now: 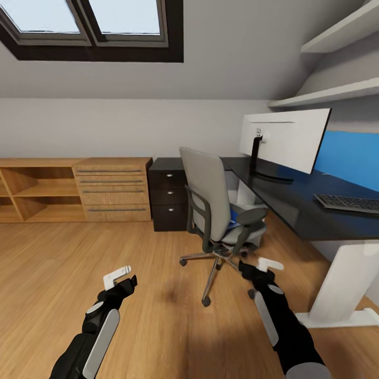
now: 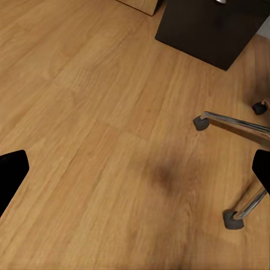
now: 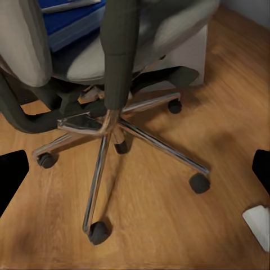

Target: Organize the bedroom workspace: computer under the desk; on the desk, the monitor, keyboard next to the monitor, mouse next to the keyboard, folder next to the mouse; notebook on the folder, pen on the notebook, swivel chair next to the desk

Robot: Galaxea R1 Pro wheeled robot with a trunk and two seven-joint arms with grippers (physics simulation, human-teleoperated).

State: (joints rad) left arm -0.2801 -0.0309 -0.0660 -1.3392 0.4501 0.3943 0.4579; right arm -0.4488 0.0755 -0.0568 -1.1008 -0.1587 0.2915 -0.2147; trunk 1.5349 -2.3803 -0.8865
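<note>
The grey swivel chair (image 1: 210,205) stands on the wood floor in front of the black desk (image 1: 295,202), its back turned to me. A blue folder (image 1: 235,216) lies on its seat, also seen as blue folder (image 3: 70,25). On the desk stand the monitor (image 1: 287,139), white back towards me, and the keyboard (image 1: 347,202). A light grey box, the computer (image 3: 188,53), sits behind the chair. My left gripper (image 1: 125,277) hangs open over bare floor. My right gripper (image 1: 263,268) is open just short of the chair's star base (image 3: 112,126). Mouse, notebook and pen are out of view.
A dark three-drawer unit (image 1: 168,195) stands at the desk's left end, beside a light wooden dresser (image 1: 113,189) along the back wall. The desk's white leg and foot (image 1: 342,295) are close on my right. White shelves (image 1: 326,95) hang above the desk.
</note>
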